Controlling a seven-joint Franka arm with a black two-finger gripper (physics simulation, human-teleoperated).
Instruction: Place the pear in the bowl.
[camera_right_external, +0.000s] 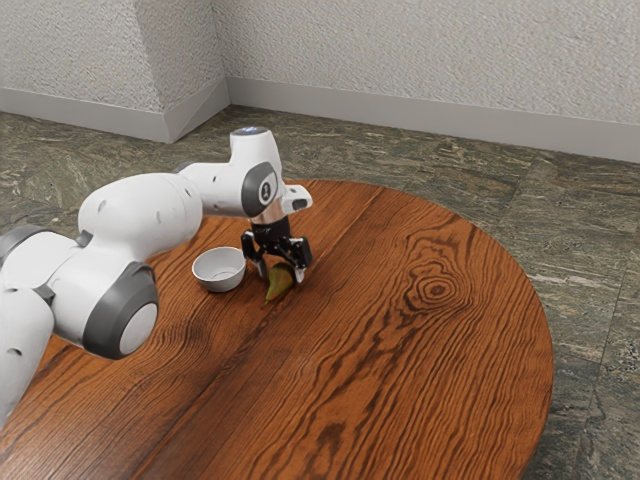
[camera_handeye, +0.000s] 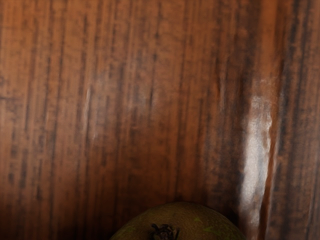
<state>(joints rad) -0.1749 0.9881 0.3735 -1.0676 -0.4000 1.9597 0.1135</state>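
In the exterior view my gripper (camera_right_external: 281, 275) is low over the table, pointing down, with its fingers apart on either side of the pear (camera_right_external: 278, 283). The green-brown pear lies on the wood, its narrow end toward the viewer; part of its upper side is hidden by the hand. A white bowl (camera_right_external: 219, 283) stands upright close by, toward the exterior view's left, and its visible inside holds nothing. At the wrist view's lower edge shows the rounded top of the pear (camera_handeye: 192, 223) with its dark stem.
The round wooden table (camera_right_external: 430, 370) extends widely toward the exterior view's right and front, its curved edge against a stone-patterned floor (camera_right_external: 590, 260). The bowl's rim is close to the gripper's side. Pale walls (camera_right_external: 420, 60) stand behind.
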